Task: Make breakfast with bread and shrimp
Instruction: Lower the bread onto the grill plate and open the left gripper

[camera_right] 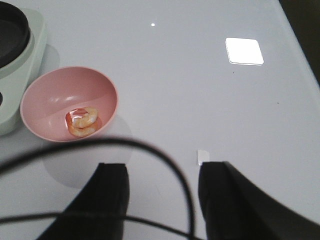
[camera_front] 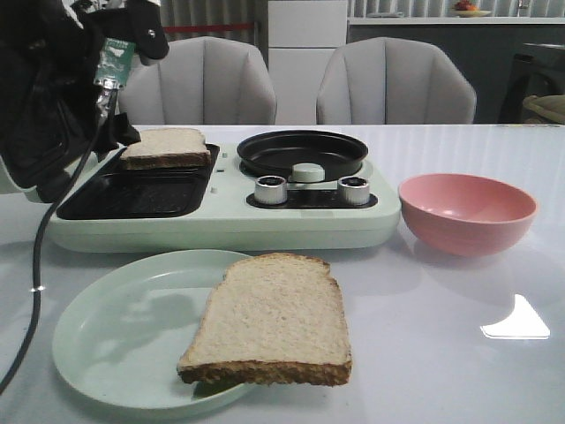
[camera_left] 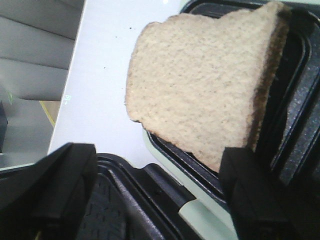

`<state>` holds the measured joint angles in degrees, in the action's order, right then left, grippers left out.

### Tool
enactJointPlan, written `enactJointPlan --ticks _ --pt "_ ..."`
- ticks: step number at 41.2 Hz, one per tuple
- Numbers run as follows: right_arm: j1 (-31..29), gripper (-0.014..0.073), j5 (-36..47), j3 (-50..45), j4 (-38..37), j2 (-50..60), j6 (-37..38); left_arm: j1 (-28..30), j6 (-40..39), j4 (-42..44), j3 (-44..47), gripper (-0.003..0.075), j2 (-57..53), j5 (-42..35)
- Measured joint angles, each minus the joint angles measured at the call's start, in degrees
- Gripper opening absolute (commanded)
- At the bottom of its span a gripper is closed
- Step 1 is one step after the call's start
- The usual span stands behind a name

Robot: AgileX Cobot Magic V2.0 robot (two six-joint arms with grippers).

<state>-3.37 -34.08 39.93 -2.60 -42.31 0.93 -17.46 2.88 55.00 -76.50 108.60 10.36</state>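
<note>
Taking the breakfast cooker (camera_front: 221, 225) as the landmark: over its left grill tray the left pincer (camera_left: 155, 200) hangs open, one bread slice (camera_front: 165, 146) lying loose on the tray's back edge, apparently for toasting. Before the cooker, another slice (camera_front: 269, 320) waits on a green plate (camera_front: 115, 340). Right of it, the shrimp (camera_right: 82, 121) sit in the pink bowl (camera_front: 466, 212), with the right pincer (camera_right: 162, 187) open and empty nearby.

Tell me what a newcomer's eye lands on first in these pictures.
First, the big slice of bread in front, hanging over the edge of the pale green plate. Behind it, a second slice rests on the breakfast maker's dark grill tray, near the left gripper. To the right, the pink bowl holds shrimp.
</note>
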Motion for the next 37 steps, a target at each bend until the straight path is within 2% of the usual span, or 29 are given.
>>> enactJointPlan --ticks 9,20,37 --pt "0.00 0.0440 0.00 0.00 0.00 0.00 0.00 -3.47 -0.10 -4.31 0.00 0.0566 -5.04 3.89" --pt "0.00 0.0440 0.00 0.00 0.00 0.00 0.00 -10.69 0.10 -6.56 0.00 0.0566 -12.50 13.58" --pt "0.00 0.0440 0.00 0.00 0.00 0.00 0.00 -12.08 0.10 -35.59 0.00 0.0566 -32.43 29.40"
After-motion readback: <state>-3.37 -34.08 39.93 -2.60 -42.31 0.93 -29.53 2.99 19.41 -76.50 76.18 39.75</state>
